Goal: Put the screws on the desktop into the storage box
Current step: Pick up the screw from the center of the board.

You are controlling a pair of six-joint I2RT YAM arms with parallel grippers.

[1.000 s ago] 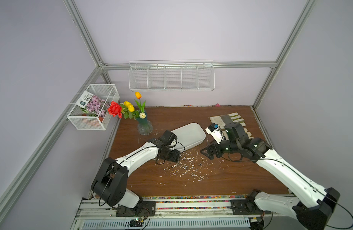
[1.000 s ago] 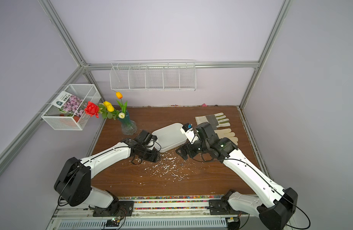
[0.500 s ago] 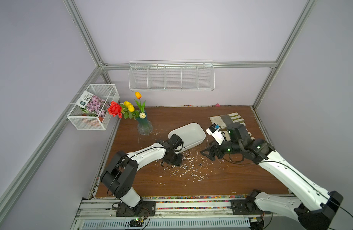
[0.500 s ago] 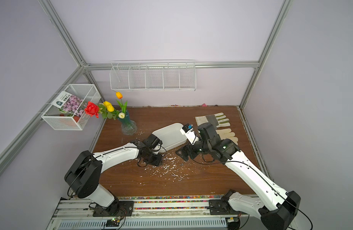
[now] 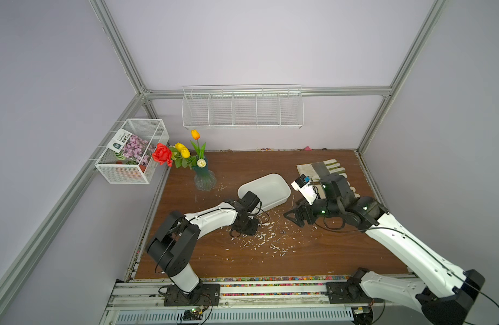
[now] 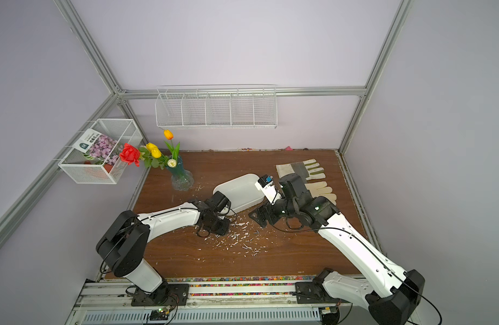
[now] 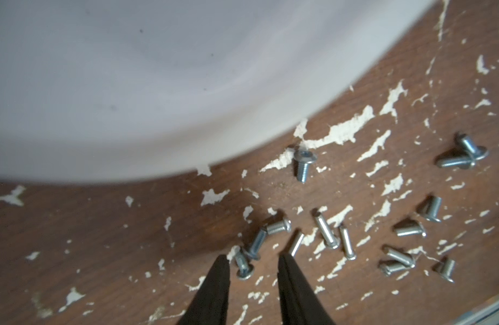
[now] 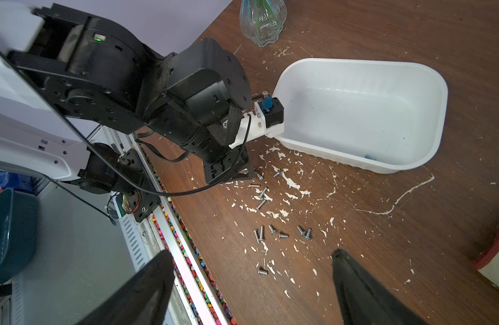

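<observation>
Several small silvery screws (image 7: 325,228) lie scattered on the flecked brown desktop (image 7: 88,225), just in front of the white storage box (image 5: 266,188). My left gripper (image 7: 252,257) is down at the desktop beside the box's near corner. Its jaws are narrowed but apart, and one screw (image 7: 244,267) lies between them near one finger, not clamped. My right gripper (image 8: 252,253) hangs wide open above the desktop, with loose screws (image 8: 279,233) ahead of it. One screw (image 8: 370,157) lies inside the storage box (image 8: 355,63). Both grippers, left (image 5: 246,229) and right (image 5: 294,218), show in both top views.
A glass vase of flowers (image 5: 204,180) stands at the back left. Work gloves (image 5: 321,168) lie at the back right, behind my right arm. Wire baskets hang on the back wall (image 5: 242,108) and the left wall (image 5: 133,152). A bead-filled rail (image 5: 270,278) runs along the front edge.
My left gripper has come forward and down to the screws in front of the box, and its jaws have narrowed. The right gripper has hardly moved.
</observation>
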